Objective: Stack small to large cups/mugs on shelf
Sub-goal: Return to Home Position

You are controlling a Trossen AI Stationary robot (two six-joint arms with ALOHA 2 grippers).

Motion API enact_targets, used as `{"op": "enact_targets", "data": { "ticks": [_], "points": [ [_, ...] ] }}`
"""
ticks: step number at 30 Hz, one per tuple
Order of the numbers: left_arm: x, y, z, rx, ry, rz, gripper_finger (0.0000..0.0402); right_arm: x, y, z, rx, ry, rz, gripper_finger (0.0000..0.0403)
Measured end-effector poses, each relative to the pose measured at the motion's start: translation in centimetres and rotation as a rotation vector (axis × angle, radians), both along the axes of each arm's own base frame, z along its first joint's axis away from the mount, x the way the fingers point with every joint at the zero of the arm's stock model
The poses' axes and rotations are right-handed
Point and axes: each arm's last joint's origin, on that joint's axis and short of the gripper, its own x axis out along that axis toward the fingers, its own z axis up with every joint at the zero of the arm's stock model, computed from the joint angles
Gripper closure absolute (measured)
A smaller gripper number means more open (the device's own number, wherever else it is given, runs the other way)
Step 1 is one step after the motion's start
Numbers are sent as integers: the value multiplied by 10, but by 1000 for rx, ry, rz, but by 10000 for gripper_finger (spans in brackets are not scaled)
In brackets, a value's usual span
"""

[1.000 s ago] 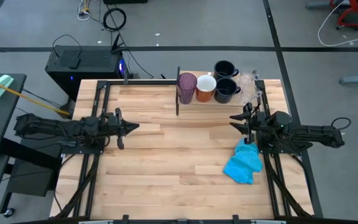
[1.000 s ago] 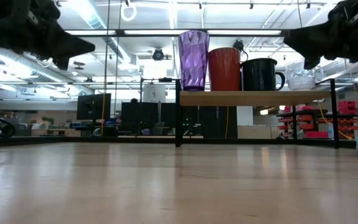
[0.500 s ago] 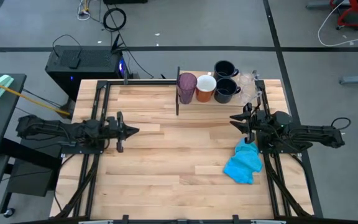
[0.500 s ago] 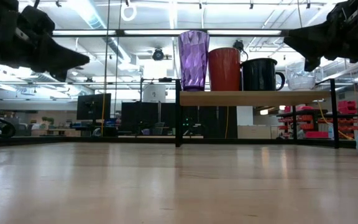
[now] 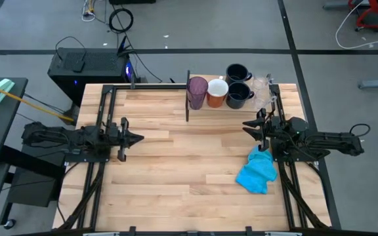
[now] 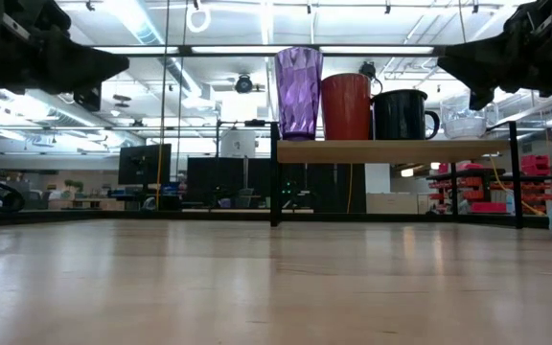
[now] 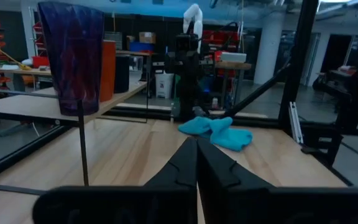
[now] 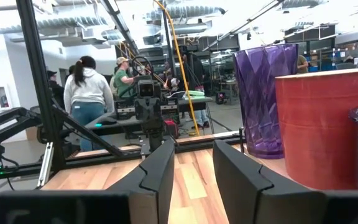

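The shelf point(image 6: 391, 150) stands at the table's far side and carries a row on their bases: purple tumbler point(image 5: 197, 92), orange mug point(image 5: 217, 92), navy mug point(image 5: 239, 96) and clear cups point(image 5: 262, 88). A second navy mug point(image 5: 238, 72) stands behind them. My left gripper point(image 5: 139, 138) is shut, held level over the table's left part, with nothing in it. My right gripper point(image 5: 247, 126) hovers open near the right edge, in front of the shelf, with nothing between its fingers point(image 8: 160, 165). The right wrist view shows the tumbler point(image 8: 263, 99) and the orange mug point(image 8: 322, 124) close by.
A bright blue cloth point(image 5: 256, 172) lies crumpled on the table under my right arm. Black frame rails run along both table sides. People stand in the room beyond the table point(image 8: 89, 99). The middle of the wooden tabletop point(image 5: 189, 157) is bare.
My left gripper has drawn back a little toward the table's left edge, staying shut. The cups and mugs and my right gripper have kept still.
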Motion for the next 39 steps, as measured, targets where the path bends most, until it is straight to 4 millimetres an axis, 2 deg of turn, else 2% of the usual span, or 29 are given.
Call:
{"op": "enact_targets", "data": {
  "ticks": [4,10,17,27,39],
  "points": [
    [0,0,0,-37,-8,-3,392,0,0,0,0,0,0,284],
    [0,0,0,-191,-20,-20,359,0,0,0,0,0,0,283],
    [0,0,0,-184,-20,-19,343,0,0,0,-1,-1,0,284],
    [0,0,0,-183,-19,-19,353,0,0,0,-1,-1,0,282],
    [0,0,0,-182,-19,-18,343,0,0,0,0,-1,0,282]
  ]
}}
